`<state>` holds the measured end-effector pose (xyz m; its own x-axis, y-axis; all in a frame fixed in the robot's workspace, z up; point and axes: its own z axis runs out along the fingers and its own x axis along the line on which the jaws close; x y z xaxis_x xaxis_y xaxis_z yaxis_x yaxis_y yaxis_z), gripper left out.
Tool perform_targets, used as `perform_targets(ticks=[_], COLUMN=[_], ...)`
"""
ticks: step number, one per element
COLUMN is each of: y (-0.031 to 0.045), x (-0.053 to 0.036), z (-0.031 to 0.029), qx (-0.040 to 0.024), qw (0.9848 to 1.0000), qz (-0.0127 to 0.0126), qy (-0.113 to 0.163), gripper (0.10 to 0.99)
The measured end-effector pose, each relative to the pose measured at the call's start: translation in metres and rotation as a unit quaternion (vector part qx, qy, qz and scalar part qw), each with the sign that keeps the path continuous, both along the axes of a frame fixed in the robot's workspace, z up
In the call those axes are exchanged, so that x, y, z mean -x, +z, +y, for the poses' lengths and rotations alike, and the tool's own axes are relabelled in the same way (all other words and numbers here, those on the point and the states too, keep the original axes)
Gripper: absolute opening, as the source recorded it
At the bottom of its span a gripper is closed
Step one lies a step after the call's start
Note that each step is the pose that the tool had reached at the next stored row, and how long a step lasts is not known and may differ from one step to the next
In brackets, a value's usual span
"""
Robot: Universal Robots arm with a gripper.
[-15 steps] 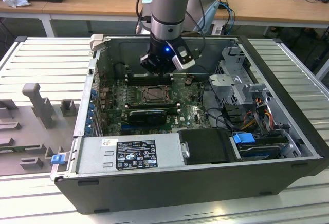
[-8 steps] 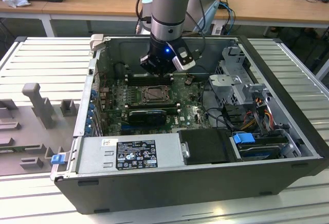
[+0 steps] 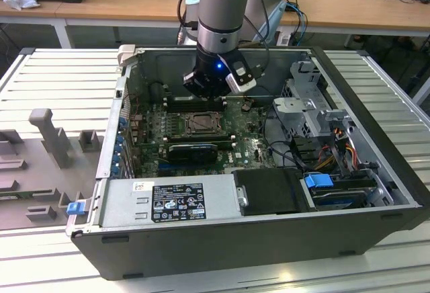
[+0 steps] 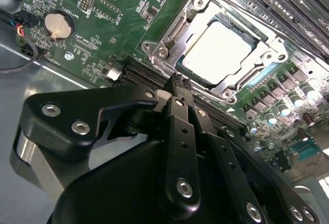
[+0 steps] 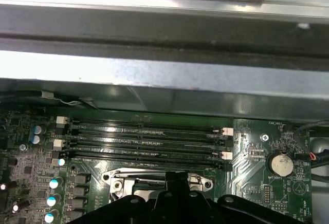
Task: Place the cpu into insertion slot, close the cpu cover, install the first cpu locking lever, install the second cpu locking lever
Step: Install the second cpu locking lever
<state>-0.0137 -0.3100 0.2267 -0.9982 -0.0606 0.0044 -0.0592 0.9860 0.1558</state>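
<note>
**Gripper poised at the socket's edge, CPU seated under its cover**

Inside the open computer case (image 3: 376, 192), the arm reaches down over the green motherboard (image 3: 248, 146), largest of the parts within. On the board, the insertion slot (image 4: 221, 49) sits just beyond the gripper (image 4: 177, 80). In the second wrist view the fingers are closed together, empty, their joined tip right at the socket's near edge, touching or nearly so; I cannot tell which. Within the socket lies the cpu (image 4: 218, 47), flat, its pale top showing through the window of the cpu cover (image 4: 177, 41), which lies down over it. The metal frame runs diagonally across that view, with one side facing the fingertip.

Long black memory slots (image 5: 144, 142) run side by side past the socket's far side, parallel to its edge. A round coin battery (image 4: 56, 23) sits well off to one side. Nothing stands between fingers and socket.
</note>
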Motion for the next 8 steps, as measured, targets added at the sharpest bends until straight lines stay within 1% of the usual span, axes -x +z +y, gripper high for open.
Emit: perform_targets(ticks=[2,4,5,7,8], y=[0.0012,0.0013,0.0013,0.0013,0.0013], x=[0.0,0.0,0.0,0.0,0.0], z=[-0.0002,-0.0025,-0.0053,-0.0126,-0.0146], qx=[-0.0001,0.0,0.0,-0.0003,-0.0003], qw=[1.0,1.0,1.0,1.0,1.0], qz=[0.0,0.0,0.0,0.0,0.0], qy=[0.0,0.0,0.0,0.0,0.0], gripper=[0.106,0.106,0.106,0.106,0.106])
